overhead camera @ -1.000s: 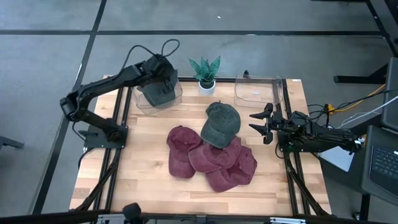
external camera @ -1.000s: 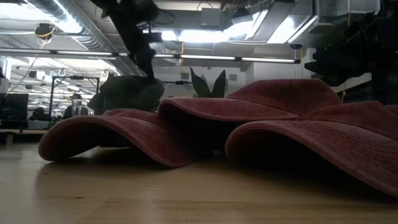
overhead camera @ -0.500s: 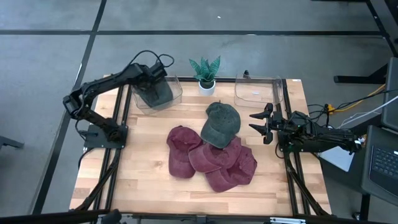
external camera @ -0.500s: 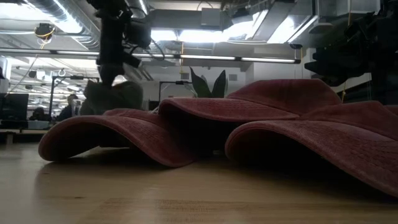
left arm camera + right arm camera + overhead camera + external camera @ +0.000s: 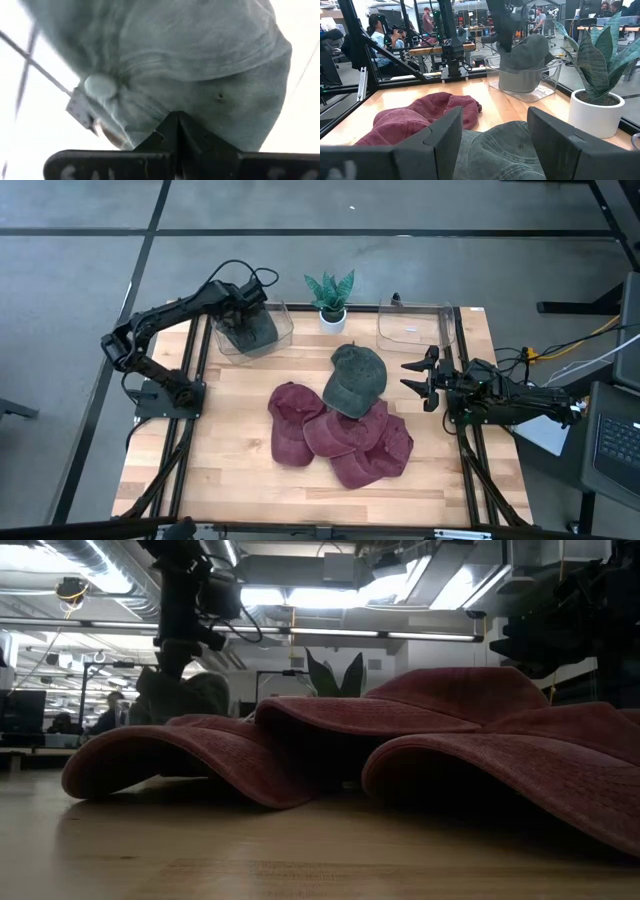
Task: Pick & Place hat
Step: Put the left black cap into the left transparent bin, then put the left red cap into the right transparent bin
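Note:
My left gripper (image 5: 243,308) is over the clear bin (image 5: 280,340) at the table's far left, shut on a grey-green hat (image 5: 252,330) whose lower part is inside the bin. The right wrist view shows that hat (image 5: 526,50) standing above the bin's rim. A second green hat (image 5: 356,378) lies crown up on a pile of maroon hats (image 5: 345,438) in the table's middle. My right gripper (image 5: 418,379) waits open near the table's right edge, level, pointing at the pile. My left gripper pinches the grey-green hat's crown cloth (image 5: 200,107), a short way from the top button (image 5: 100,86), between its two shut fingers. It comes from above, pointing down. The hat hangs below the fingers inside the bin. Whether it rests on the bin's floor, I cannot tell.
A potted plant (image 5: 330,295) stands at the far edge between the two bins. A second clear bin (image 5: 413,326) sits at the far right. Bare wood lies along the near edge and left of the pile. People show in the room beyond.
My left gripper carried the grey-green hat a little toward the table's left edge and slightly down over the bin, staying shut on it. In the last half second it has moved only a little.

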Robot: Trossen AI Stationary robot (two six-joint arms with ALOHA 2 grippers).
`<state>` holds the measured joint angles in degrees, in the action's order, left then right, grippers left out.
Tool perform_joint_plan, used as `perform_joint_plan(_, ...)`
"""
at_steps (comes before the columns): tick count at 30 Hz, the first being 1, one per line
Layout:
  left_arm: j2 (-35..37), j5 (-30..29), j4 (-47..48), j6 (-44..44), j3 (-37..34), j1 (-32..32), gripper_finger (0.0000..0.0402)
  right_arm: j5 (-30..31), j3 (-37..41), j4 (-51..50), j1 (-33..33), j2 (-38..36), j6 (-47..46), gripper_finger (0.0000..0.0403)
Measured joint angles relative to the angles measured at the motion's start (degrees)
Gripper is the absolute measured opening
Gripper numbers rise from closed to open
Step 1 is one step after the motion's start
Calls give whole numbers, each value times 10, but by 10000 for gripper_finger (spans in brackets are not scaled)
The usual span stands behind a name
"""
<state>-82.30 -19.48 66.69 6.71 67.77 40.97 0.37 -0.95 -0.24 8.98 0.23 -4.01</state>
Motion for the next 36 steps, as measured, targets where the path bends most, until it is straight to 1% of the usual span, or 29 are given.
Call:
perform_joint_plan(4, 37, -3, 3, 10, 0, 5, 5, 0, 0, 0, 0, 0, 0, 222)
perform_joint_plan(8, 94, -3, -11, 18, 0, 5, 2, 0, 0, 0, 0, 0, 0, 222)
perform_joint_plan(10, 126, 13, -25, 29, 0, 3, 3, 0, 0, 0, 0, 0, 0, 222)
perform_joint_plan(14, 187, 68, -39, 40, 0, -11, 5, 0, 0, 0, 0, 0, 0, 222)
perform_joint_plan(18, 236, 114, -47, 28, 0, -46, 2, 0, 0, 0, 0, 0, 0, 222)
perform_joint_plan(22, 272, 133, -75, -2, -8, -111, 3, 0, 0, 0, 0, 0, 0, 222)
perform_joint_plan(25, 309, 132, -148, -28, -60, -170, 3, 0, 0, 0, 0, 0, 0, 222)
perform_joint_plan(29, 358, 133, -269, -63, -159, -247, 2, 0, 0, 0, 0, 0, 0, 222)
perform_joint_plan(33, 389, 131, -390, -95, -253, -313, 3, 0, 0, 0, 0, 0, 0, 222)
perform_joint_plan(36, 396, 129, -474, -117, -313, -356, 2, 0, 0, 0, 0, 0, 0, 222)
